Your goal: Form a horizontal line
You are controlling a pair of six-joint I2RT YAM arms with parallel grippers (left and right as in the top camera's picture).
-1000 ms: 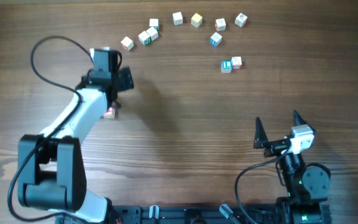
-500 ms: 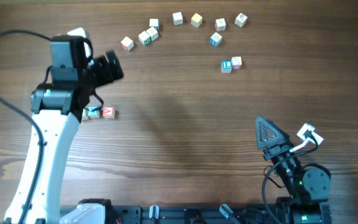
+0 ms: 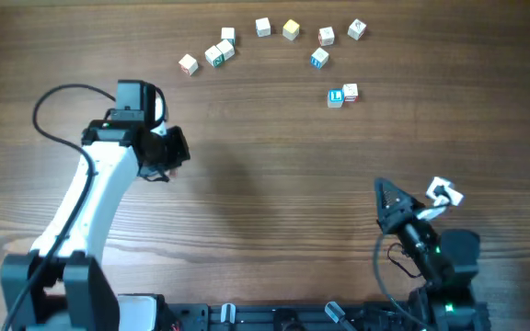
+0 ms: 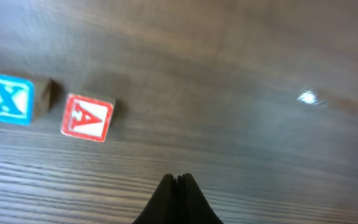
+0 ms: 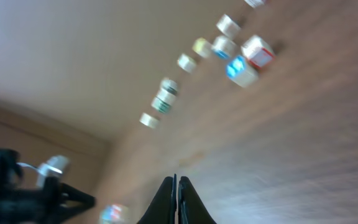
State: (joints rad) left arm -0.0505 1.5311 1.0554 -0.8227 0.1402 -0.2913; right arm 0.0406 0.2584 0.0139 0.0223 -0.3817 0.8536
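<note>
Overhead: loose cubes (image 3: pixel 290 29) lie scattered around the far middle of the tabletop (image 3: pixel 274 175). I find the left claw (image 3: pixel 177 147) and right claw (image 3: pixel 382 189) both pinched together, empty.
Left wrist: the row (image 4: pixel 73 115) is two long, blue X cube (image 4: pixel 5 98) just beside red A cube (image 4: pixel 87 117).
Right wrist: the left claw and blurred cubes.
I judge them light, rigid and easily nudged; pinch opposite flat sides.

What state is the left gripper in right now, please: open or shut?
Shut: the left gripper has its jaws pressed together with nothing between them.

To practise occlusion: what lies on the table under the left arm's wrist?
Overhead, the left arm covers that spot. Its wrist view shows a red A cube and a blue X cube, side by side.
</note>
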